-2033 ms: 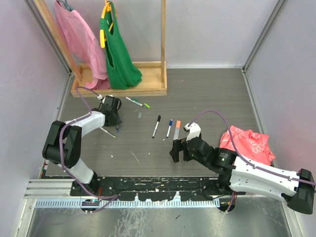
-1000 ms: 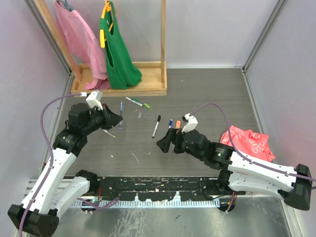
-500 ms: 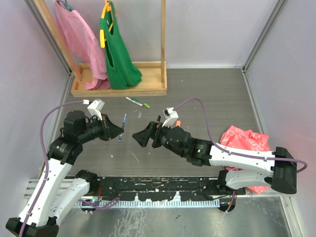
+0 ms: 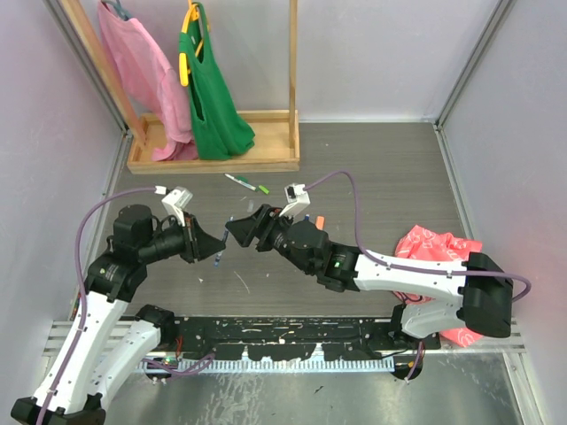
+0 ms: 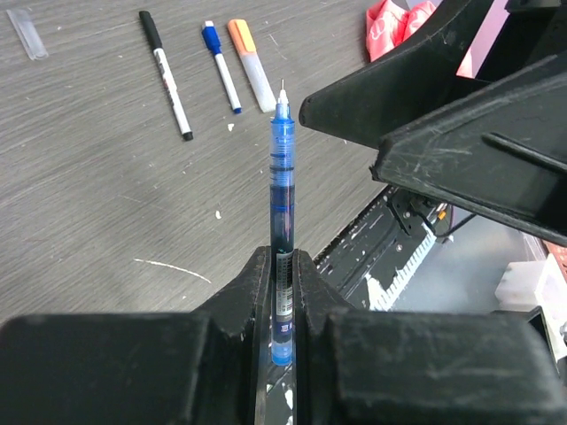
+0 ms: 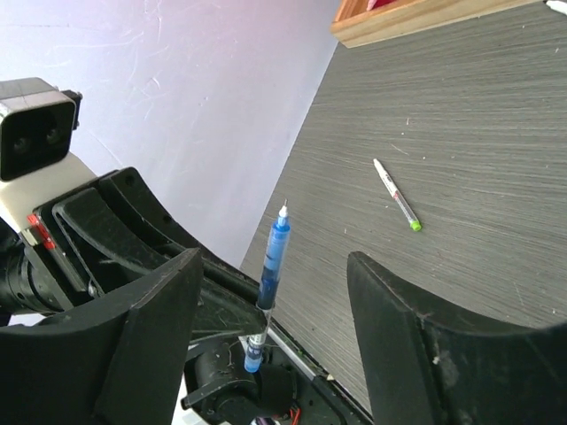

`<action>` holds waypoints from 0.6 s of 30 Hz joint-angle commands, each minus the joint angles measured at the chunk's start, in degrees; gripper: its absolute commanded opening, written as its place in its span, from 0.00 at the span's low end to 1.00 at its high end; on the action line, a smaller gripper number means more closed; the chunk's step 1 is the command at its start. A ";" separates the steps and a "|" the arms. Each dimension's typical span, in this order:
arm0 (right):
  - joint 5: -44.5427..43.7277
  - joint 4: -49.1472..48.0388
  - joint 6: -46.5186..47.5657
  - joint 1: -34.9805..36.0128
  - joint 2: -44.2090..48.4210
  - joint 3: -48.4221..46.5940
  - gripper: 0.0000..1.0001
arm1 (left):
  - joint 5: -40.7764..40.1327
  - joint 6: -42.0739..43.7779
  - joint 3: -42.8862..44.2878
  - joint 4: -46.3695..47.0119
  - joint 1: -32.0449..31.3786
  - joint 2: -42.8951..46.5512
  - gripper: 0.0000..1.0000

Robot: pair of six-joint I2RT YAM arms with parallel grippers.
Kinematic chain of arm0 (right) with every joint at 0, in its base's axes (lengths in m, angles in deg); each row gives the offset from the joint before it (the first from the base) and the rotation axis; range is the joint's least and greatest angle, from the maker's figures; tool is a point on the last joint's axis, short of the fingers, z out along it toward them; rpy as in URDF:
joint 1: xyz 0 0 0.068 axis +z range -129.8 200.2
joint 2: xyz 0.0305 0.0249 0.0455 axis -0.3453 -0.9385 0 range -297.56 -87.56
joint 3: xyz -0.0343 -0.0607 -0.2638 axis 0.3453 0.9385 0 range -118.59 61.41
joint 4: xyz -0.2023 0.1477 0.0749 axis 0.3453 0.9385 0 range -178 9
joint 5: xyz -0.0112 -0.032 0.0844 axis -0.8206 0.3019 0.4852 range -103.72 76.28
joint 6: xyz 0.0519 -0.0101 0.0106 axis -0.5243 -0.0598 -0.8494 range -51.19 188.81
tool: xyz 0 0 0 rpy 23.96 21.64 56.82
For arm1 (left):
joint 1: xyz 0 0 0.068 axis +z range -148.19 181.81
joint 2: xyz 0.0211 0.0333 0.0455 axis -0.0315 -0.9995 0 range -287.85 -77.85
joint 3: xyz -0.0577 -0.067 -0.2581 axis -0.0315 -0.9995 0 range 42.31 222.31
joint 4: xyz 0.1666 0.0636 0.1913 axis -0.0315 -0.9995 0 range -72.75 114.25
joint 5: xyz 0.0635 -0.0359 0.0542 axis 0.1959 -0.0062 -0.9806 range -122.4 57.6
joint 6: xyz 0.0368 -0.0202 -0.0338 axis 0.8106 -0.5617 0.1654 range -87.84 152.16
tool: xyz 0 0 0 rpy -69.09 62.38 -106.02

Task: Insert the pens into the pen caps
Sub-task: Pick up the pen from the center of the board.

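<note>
My left gripper (image 4: 215, 243) is shut on a blue pen (image 5: 281, 190), held by its rear end with the bare tip pointing away. My right gripper (image 4: 237, 230) faces it, open and empty. In the right wrist view the blue pen (image 6: 273, 257) stands in the gap between my right fingers (image 6: 416, 336) and touches neither. On the table lie a black pen (image 5: 166, 71), a blue-ended pen (image 5: 220, 64) and an orange one (image 5: 250, 75). A light-green-tipped pen (image 6: 396, 197) lies further off. A green-ended pen lies near the rack. A loose light-green cap lies beside it.
A wooden rack (image 4: 217, 150) with pink and green clothes stands at the back left. A red patterned bag (image 4: 443, 252) lies at the right. A small clear tube (image 5: 27, 34) lies on the table. The right arm (image 4: 390, 270) stretches across the table's middle.
My left arm rose from the left middle of the table with the blue pen. My right arm swung left. The two grippers now meet above the table's left middle.
</note>
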State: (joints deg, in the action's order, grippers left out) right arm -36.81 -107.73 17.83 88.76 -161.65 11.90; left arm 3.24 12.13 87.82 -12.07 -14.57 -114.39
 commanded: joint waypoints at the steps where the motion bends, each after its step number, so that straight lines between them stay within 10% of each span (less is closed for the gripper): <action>1: -1.93 -6.87 -2.71 0.00 -0.64 -1.23 0.69 | 3.42 0.71 -0.22 2.38 0.13 0.32 0.07; 18: 3.59 -7.26 -6.14 -2.43 -4.45 -2.09 0.44 | 7.97 1.31 -0.51 3.39 0.21 0.93 0.04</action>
State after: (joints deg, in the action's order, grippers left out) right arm -34.54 -110.92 12.89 86.92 -166.22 11.90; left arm 8.18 12.35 87.37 -11.98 -14.57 -113.93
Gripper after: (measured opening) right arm 0.475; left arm 0.104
